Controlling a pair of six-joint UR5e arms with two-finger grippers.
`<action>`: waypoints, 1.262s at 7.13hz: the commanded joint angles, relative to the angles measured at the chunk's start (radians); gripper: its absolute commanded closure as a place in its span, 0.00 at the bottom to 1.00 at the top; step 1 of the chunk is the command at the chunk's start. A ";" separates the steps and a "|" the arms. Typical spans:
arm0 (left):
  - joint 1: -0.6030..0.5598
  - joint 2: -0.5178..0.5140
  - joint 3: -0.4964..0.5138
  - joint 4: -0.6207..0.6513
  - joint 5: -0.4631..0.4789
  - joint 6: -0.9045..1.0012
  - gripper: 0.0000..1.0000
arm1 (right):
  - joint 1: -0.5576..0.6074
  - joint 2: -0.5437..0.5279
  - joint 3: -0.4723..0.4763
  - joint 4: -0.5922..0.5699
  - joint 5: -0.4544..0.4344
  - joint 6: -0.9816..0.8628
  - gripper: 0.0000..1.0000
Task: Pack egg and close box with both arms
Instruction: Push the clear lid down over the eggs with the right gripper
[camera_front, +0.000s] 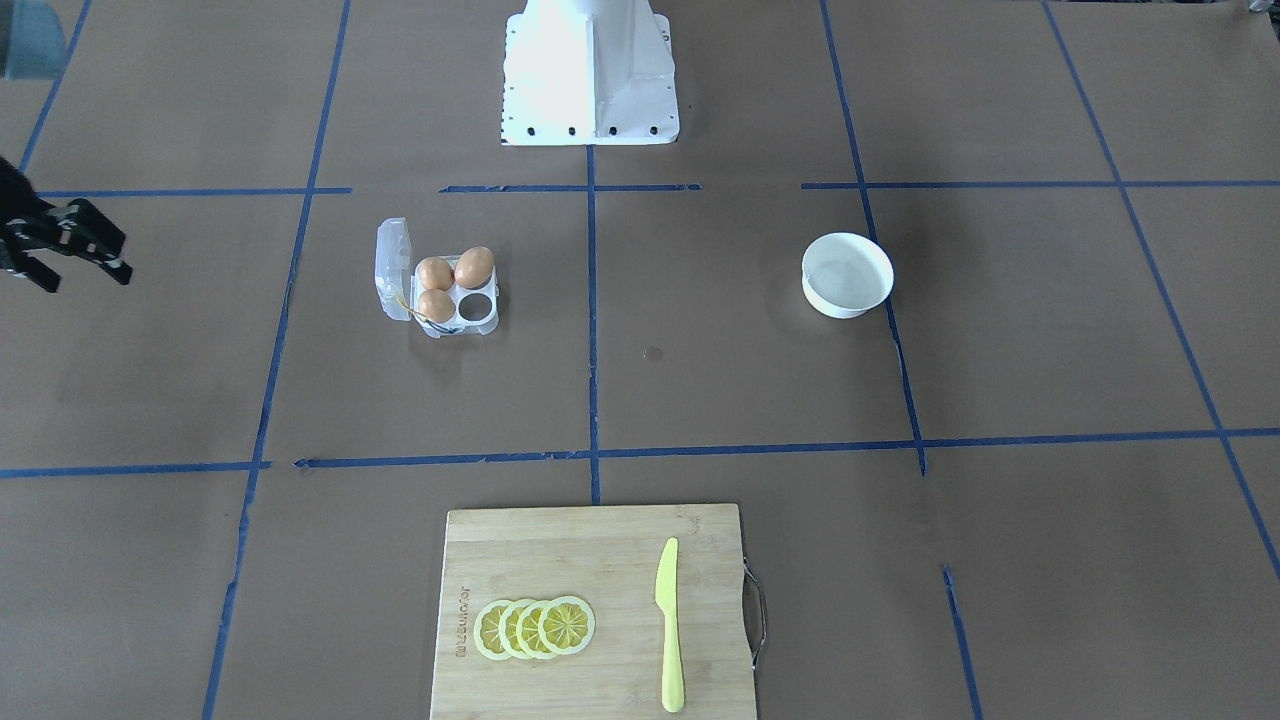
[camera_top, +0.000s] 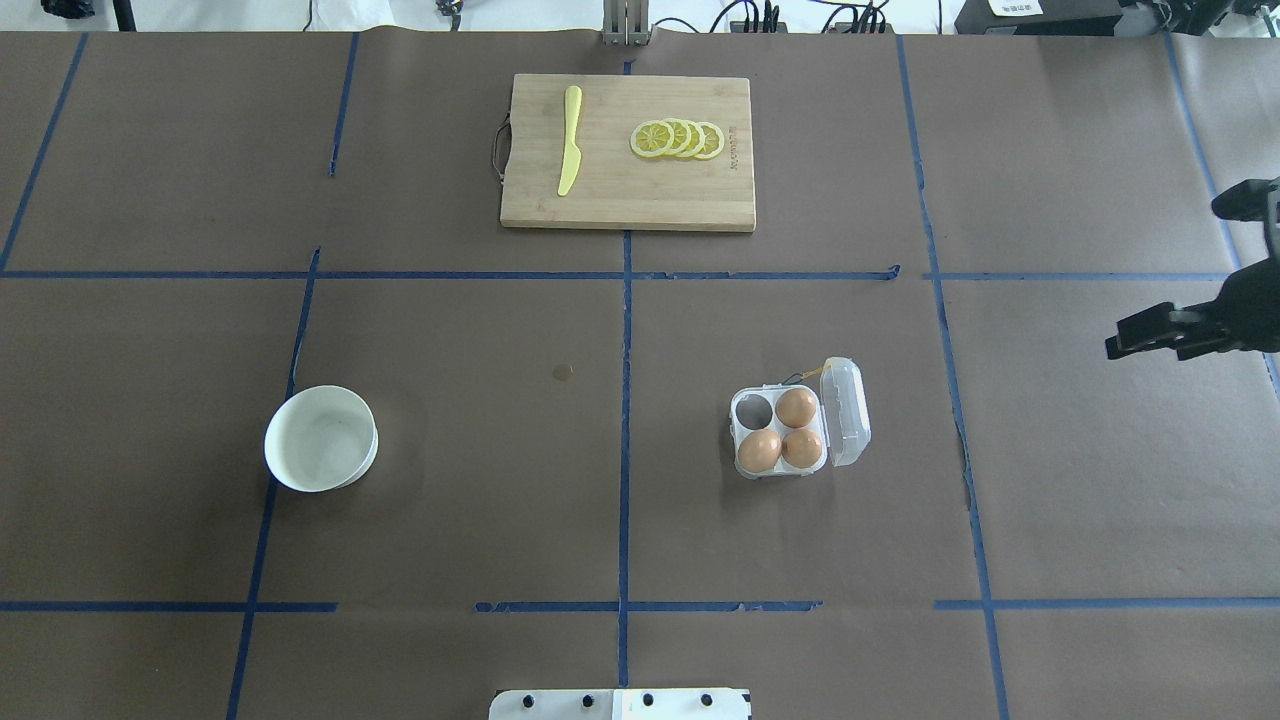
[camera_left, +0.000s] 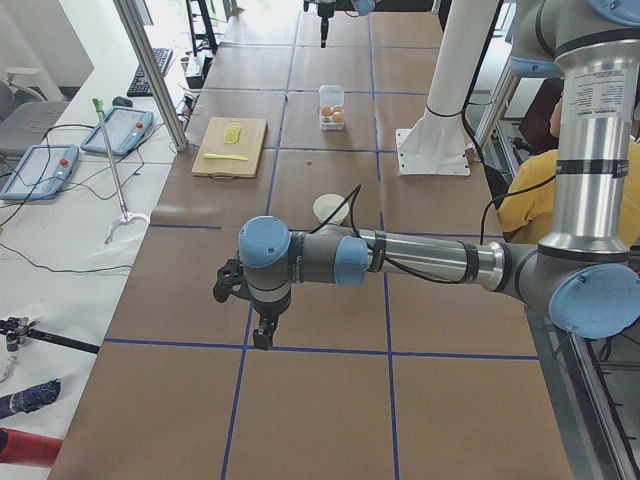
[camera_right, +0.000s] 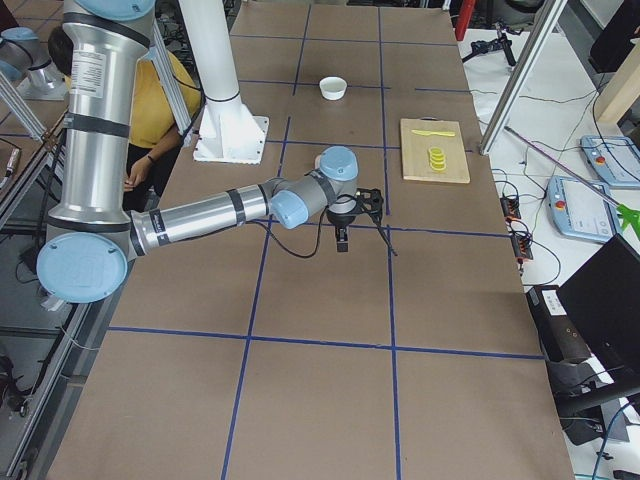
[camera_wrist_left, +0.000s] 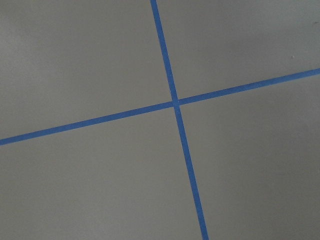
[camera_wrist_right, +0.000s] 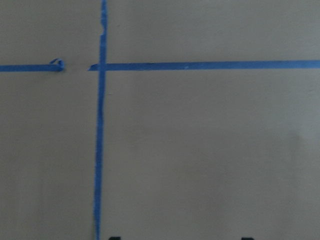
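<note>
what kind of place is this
Most likely a robotics lab: a left arm and right arm over a table gridded with blue tape, and control pendants on the side bench.

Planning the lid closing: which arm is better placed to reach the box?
Right. Its end effector hovers on the table half holding the box, nearest its open lid; the left arm is out beyond the bowl.

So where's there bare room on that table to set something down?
Widest free patch: beyond the white bowl, away from the egg box. Also between box and white pedestal. Crowded: the cutting board, with knife and lemon slices.
</note>
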 joint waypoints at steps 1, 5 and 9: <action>0.000 -0.016 0.001 0.000 0.000 -0.001 0.00 | -0.209 0.107 -0.004 0.074 -0.106 0.187 1.00; 0.002 -0.026 0.001 0.000 -0.003 -0.001 0.00 | -0.426 0.383 -0.030 0.058 -0.364 0.526 1.00; 0.000 -0.026 0.004 0.000 -0.003 -0.001 0.00 | -0.319 0.373 0.025 -0.370 -0.355 0.178 1.00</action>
